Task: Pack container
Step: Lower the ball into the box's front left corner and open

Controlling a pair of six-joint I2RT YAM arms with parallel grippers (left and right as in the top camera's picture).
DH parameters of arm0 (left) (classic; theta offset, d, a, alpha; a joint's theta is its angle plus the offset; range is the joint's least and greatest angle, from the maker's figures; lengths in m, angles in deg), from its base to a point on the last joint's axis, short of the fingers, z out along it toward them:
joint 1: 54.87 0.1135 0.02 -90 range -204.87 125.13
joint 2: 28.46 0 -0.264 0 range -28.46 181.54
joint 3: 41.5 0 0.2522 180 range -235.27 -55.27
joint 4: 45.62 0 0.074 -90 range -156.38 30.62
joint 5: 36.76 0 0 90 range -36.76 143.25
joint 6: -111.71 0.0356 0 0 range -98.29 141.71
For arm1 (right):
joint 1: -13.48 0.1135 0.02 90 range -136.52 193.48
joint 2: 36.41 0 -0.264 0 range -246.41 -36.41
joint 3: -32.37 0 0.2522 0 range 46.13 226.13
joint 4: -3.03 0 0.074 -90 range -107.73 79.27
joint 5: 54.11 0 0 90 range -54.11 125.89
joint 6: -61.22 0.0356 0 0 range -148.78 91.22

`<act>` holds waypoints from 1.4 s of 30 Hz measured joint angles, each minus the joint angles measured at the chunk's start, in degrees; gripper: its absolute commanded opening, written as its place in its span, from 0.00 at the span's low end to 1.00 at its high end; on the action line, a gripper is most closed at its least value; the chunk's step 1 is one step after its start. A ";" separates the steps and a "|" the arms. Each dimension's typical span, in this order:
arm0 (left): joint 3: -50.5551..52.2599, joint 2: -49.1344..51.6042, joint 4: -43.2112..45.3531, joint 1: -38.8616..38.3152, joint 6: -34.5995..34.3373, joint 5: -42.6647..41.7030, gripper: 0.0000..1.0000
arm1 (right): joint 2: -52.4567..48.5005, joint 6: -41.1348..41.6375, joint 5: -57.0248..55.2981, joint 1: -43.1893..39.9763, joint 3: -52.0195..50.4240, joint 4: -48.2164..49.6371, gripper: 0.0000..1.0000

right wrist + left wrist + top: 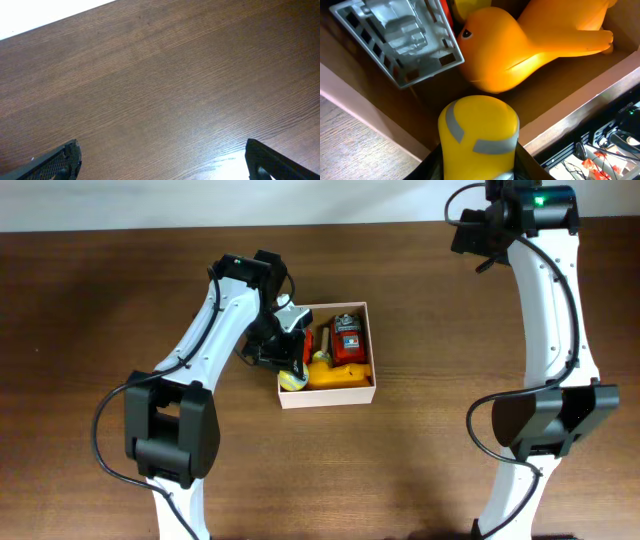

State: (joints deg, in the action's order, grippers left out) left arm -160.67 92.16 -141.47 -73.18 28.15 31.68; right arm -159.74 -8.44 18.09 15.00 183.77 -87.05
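The container (330, 397), a shallow white-walled box with a tan inside, sits mid-table. It holds an orange duck toy (335, 376), a red toy (347, 340) and a grey ribbed piece (400, 37). My left gripper (290, 360) is shut on a yellow toy with grey stripes (479, 132) and holds it inside the container's front-left corner, next to the duck (520, 45). My right gripper (162, 160) is open and empty over bare table at the far right back; in the overhead view it shows at the top right.
The brown wooden table (450, 330) surrounds the container. A white wall edge runs along the back (300, 200). The arm bases stand at the front left (170, 430) and front right (545, 420).
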 measured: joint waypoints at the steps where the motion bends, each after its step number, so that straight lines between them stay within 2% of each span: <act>1: 0.00 0.00 0.02 0.00 0.00 0.00 0.37 | 0.00 0.00 0.00 0.00 0.00 0.00 0.99; 9: 0.00 0.00 0.26 0.00 0.02 -0.02 0.45 | 0.00 0.00 0.00 0.00 0.00 0.00 0.99; 11: 0.00 0.00 0.33 0.00 0.07 -0.02 0.50 | 0.00 0.00 0.00 0.00 0.00 0.00 0.99; 15: 0.00 0.00 0.52 0.00 0.20 -0.02 0.67 | 0.00 0.00 0.00 0.00 0.00 0.00 0.99; 18: 0.00 0.00 0.85 0.00 0.22 0.00 0.71 | 0.00 -0.02 0.00 0.00 0.00 0.00 0.98; 33: -0.46 0.00 3.52 0.00 0.22 0.02 0.72 | 0.00 -0.02 0.00 0.00 0.00 0.00 0.99; 42: -8.76 0.00 3.45 0.00 0.22 -0.02 0.71 | 0.00 0.00 0.00 0.00 0.00 0.00 0.99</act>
State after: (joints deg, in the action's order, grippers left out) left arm -169.44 92.16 -138.01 -73.18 28.37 31.66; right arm -159.74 -8.44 18.09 15.00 183.77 -87.05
